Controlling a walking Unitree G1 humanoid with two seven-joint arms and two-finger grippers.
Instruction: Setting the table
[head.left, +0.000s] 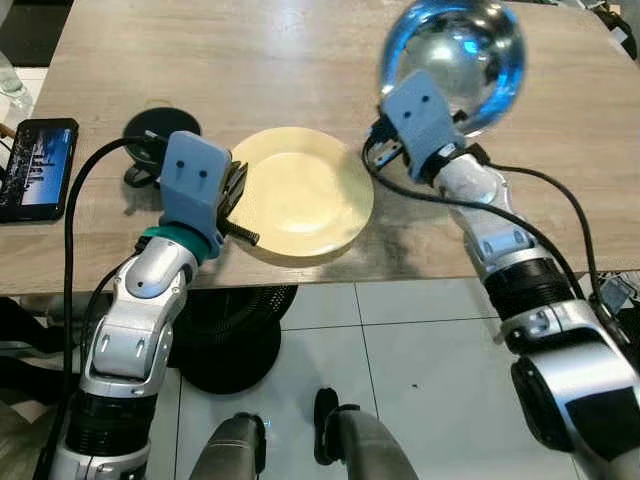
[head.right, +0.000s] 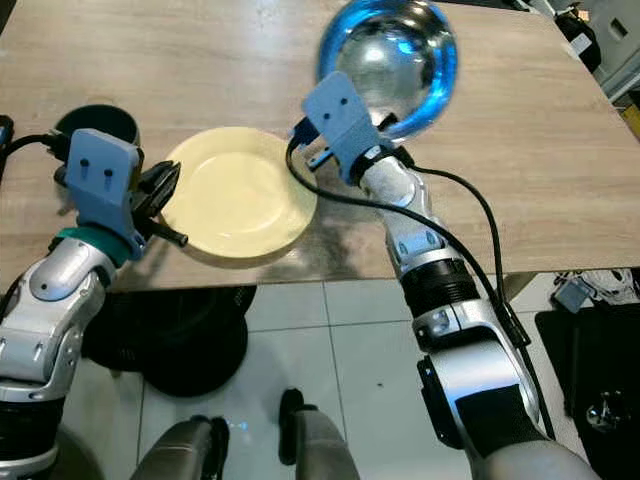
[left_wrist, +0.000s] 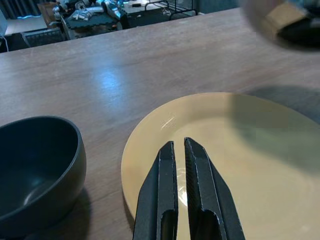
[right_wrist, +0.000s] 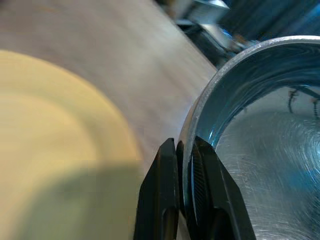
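A pale yellow plate (head.left: 305, 195) lies on the wooden table (head.left: 250, 60) near its front edge. My left gripper (left_wrist: 179, 142) is shut with only a thin slit between its fingers. It hovers over the plate's left rim with nothing in it. A shiny steel bowl (head.left: 455, 50) hangs tilted above the table, just beyond the plate's right side. My right gripper (right_wrist: 185, 142) is shut on the bowl's rim (right_wrist: 200, 120), one finger inside and one outside. The bowl casts a shadow over part of the plate.
A black mug (left_wrist: 35, 165) sits on the table to the plate's left, close to my left wrist. A phone (head.left: 38, 165) with a lit screen lies near the table's left edge. Below the front edge are a black round base (head.left: 230, 340) and tiled floor.
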